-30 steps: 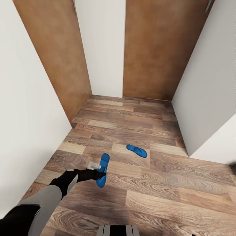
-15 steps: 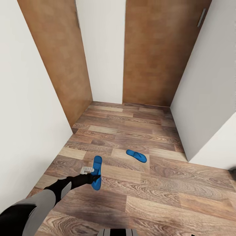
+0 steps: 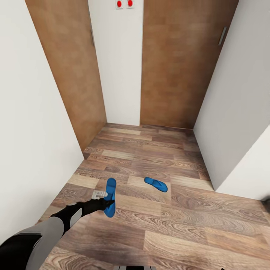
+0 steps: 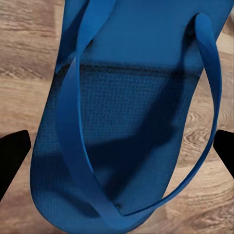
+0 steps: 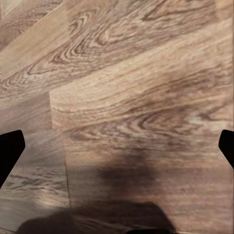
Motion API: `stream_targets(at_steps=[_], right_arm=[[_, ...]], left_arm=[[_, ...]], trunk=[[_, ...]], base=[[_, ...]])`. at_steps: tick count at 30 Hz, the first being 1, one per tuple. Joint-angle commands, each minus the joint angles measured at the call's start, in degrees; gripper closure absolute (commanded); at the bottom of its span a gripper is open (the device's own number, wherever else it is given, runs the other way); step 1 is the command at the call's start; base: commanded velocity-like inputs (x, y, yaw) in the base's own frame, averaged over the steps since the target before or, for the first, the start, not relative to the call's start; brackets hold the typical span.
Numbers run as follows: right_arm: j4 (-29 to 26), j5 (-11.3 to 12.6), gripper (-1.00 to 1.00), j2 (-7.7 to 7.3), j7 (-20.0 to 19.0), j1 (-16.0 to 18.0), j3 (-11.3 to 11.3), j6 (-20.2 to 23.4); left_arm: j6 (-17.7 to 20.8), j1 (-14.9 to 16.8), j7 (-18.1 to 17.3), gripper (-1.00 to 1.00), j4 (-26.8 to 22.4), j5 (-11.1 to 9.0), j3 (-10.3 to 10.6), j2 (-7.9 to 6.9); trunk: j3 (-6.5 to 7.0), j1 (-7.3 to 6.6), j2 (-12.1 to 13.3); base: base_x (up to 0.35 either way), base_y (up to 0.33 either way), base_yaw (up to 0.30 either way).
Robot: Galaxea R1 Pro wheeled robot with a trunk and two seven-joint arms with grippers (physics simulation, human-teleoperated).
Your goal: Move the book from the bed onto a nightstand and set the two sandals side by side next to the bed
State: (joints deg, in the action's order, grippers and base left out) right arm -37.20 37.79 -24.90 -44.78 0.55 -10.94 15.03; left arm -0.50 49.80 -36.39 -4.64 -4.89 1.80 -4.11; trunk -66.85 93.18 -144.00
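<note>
In a narrow passage of white walls and brown wooden doors [image 3: 176,63], the robot's left gripper [image 3: 106,200] holds one blue sandal [image 3: 110,191] above the wood-plank floor [image 3: 180,225]. In the left wrist view the sandal [image 4: 131,112] hangs between the two dark fingers [image 4: 12,153], its thong straps facing the camera and its sole spanning nearly the whole gap; the fingers appear pinched on its edges, though the contact itself lies outside the picture.

Compared with a second ago, the sandal has swung from a slant to nearly straight ahead of the fingers, and the whole scene has slid downward in the head view, bringing two red dots [image 3: 124,3] on the far wall into sight. That shift points to the head or trunk rising, so the sandal is probably being carried up off the floor rather than dragged.

The second sandal [image 3: 156,184] lies flat on the boards, well apart from the left fingers and off to their right, apparently where it lay before. The right gripper [image 5: 117,146] hovers over bare floor, its fingers [image 5: 10,151] spread wide and holding nothing.

The first sandal looks secured; its mate awaits pickup, and neither the bed nor the book is yet at hand.
</note>
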Motion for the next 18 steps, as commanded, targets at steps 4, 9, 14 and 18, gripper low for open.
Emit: stream_targets(at_steps=[4, 9, 14, 18], right_arm=[[0.10, 0.52, -1.00, -0.08, -0.12, 0.04, -0.13, -0.02], [0.11, 0.53, -1.00, -0.18, -0.13, 0.02, -0.27, -0.35], [0.11, 0.53, -1.00, -0.23, -0.13, -0.01, -0.42, -0.43], [0.10, 0.53, -1.00, -0.24, -0.13, -0.02, -0.47, -0.44]], left_arm=[[-0.10, 0.03, 0.29, 1.00, 1.63, -0.55, 0.35, -0.06], [-0.34, -0.85, 3.72, 1.00, 3.55, -0.56, 0.37, -0.44], [-2.05, -3.95, 4.49, 1.00, 3.73, -0.58, 0.34, -0.76], [-3.74, -5.40, 4.61, 1.00, 3.78, -0.65, 0.37, -1.78]], trunk=[[0.85, -0.11, 0.04], [1.96, -0.24, 0.11], [3.06, -0.37, 0.17], [3.95, -0.47, 0.23]], base=[[0.000, 0.000, 0.000], [0.000, 0.000, 0.000], [0.000, 0.000, 0.000], [0.000, 0.000, 0.000]])
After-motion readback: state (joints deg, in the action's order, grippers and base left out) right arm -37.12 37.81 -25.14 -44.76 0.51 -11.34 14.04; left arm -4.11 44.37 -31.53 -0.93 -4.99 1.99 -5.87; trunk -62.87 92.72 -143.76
